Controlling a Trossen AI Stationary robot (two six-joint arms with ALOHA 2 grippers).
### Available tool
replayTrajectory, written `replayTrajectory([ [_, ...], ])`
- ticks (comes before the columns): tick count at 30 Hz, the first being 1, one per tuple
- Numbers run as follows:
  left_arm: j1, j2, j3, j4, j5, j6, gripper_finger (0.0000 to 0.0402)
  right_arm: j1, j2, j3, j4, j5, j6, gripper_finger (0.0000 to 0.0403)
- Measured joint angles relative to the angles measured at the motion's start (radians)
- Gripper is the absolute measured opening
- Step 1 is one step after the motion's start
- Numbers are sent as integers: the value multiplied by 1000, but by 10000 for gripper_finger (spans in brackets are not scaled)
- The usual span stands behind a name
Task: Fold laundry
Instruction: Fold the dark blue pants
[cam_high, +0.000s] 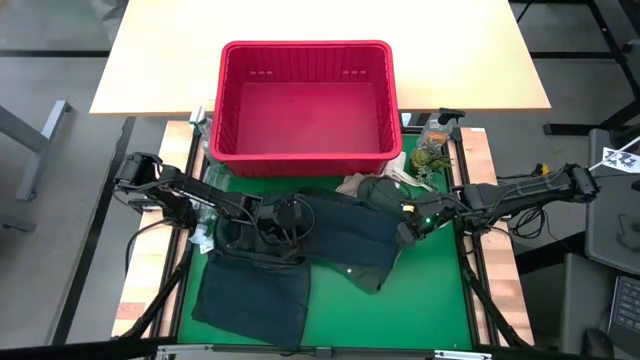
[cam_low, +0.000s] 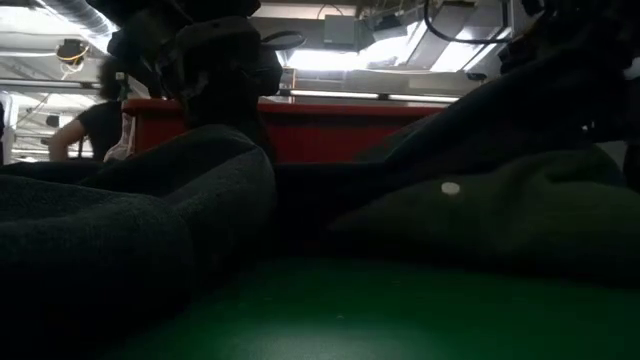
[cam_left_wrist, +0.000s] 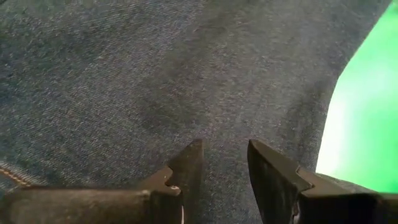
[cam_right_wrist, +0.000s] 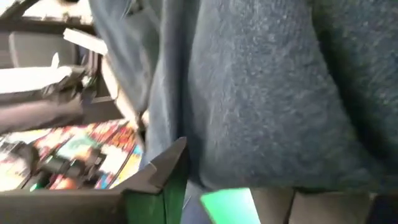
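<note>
The denim jeans (cam_high: 300, 262) lay lengthwise across the green mat (cam_high: 430, 300). The left gripper (cam_left_wrist: 222, 163) stood slightly parted above them; the right gripper's (cam_high: 410, 228) jaws couldn't be judged.

Basket (cam_high: 305, 150) behind the jeans (cam_high: 300, 245) on the table; shirt (cam_high: 385, 190) at their right; bottle (cam_high: 436, 130) beside basket

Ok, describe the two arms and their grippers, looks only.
Both arms are dark, jointed and slim, with black cables looped along them. The left gripper has two dark, wedge-shaped fingers with angular tips. The right gripper is dark too, and a small green light glows near that arm's wrist.
</note>
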Motion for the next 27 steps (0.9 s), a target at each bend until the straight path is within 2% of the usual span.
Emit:
replayTrajectory([
  [5, 0, 0, 0, 0, 0, 0, 121, 0, -1, 34, -1, -73, 2, 149],
  [15, 0, 0, 0, 5, 0, 0, 121, 0, -1, 58, 1, -75, 0, 143],
  [17, 0, 0, 0, 5, 0, 0, 121, 1, 2, 58, 1, -58, 6, 143],
  [22, 0, 0, 0, 6, 0, 0, 121, 2, 30, 58, 1, 66, 14, 143],
  [25, 0, 0, 0, 6, 0, 0, 121, 2, 60, 58, 2, 69, -4, 139],
  [27, 0, 0, 0, 6, 0, 0, 121, 2, 76, 58, 2, 68, -11, 123],
])
